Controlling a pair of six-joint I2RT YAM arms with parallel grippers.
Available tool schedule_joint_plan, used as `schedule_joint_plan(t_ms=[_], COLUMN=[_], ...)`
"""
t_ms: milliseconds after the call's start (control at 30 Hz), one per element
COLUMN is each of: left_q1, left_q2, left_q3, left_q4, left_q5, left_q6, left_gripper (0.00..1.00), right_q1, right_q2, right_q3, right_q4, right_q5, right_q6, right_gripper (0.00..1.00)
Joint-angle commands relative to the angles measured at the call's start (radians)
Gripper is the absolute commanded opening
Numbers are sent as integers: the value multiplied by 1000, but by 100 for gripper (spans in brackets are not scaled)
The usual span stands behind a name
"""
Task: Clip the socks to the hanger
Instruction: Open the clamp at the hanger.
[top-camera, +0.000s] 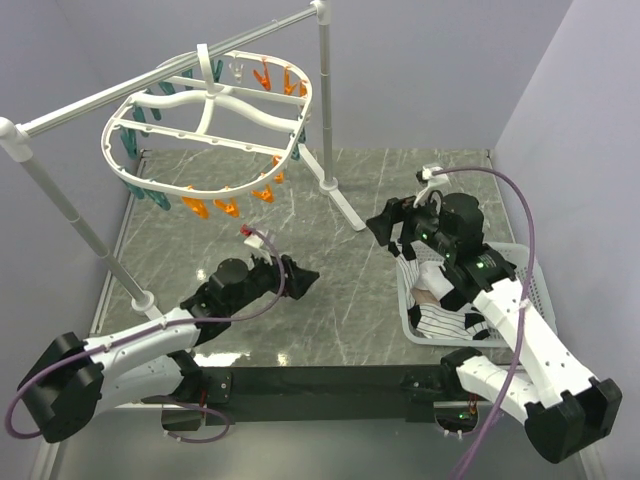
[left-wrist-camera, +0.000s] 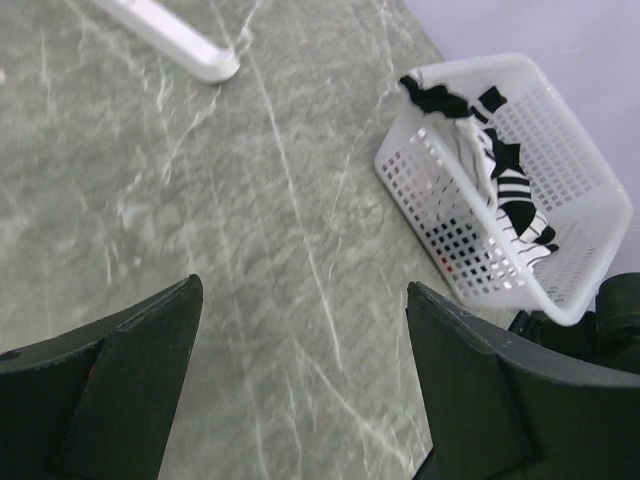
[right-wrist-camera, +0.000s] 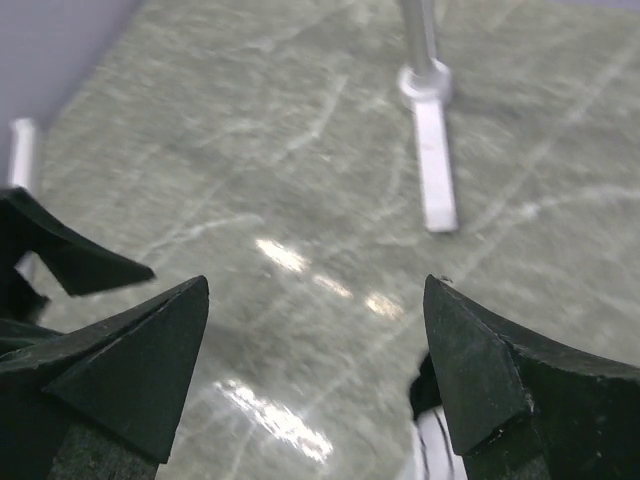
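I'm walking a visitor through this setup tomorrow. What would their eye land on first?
The white oval hanger, ringed with orange and teal clips, hangs empty from the rail at back left. On the right, a white basket holds black and striped socks.

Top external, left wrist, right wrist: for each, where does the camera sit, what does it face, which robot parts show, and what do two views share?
Top external: above and behind the robot, looking down on table, hanger and basket; left arm and right arm show.
Left wrist: on the left arm, facing the basket; the open left end effector shows.
Right wrist: on the right arm, facing the rail foot; the open right end effector shows.
Shared: top and left wrist both show the basket.
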Motion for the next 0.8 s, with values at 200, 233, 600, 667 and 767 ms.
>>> schedule_joint_plan(t_ms=[200, 233, 600, 667, 767], left_q1=[3, 3, 6, 6, 6], left_q2=[-264, -295, -554, -606, -680], left_q3=[-157, -180, -88, -77, -62], left_q4=[-11, -46, -417, -466, -557], left_q5=[-87, -130, -327, -322, -301], left_q6=[-143, -150, -235, -264, -290], left_gripper=[89, 89, 88, 87, 85], right_q1=[81, 119, 322, 340, 353], right_q2=[76, 73, 131, 136, 144], right_q3=[-108, -122, -260, -283, -294], right_q4=[415, 479, 783, 808, 833], right_q5=[-140, -126, 61, 72, 80], right_q6=[71, 74, 139, 179, 212], right_gripper=[91, 91, 87, 87, 86])
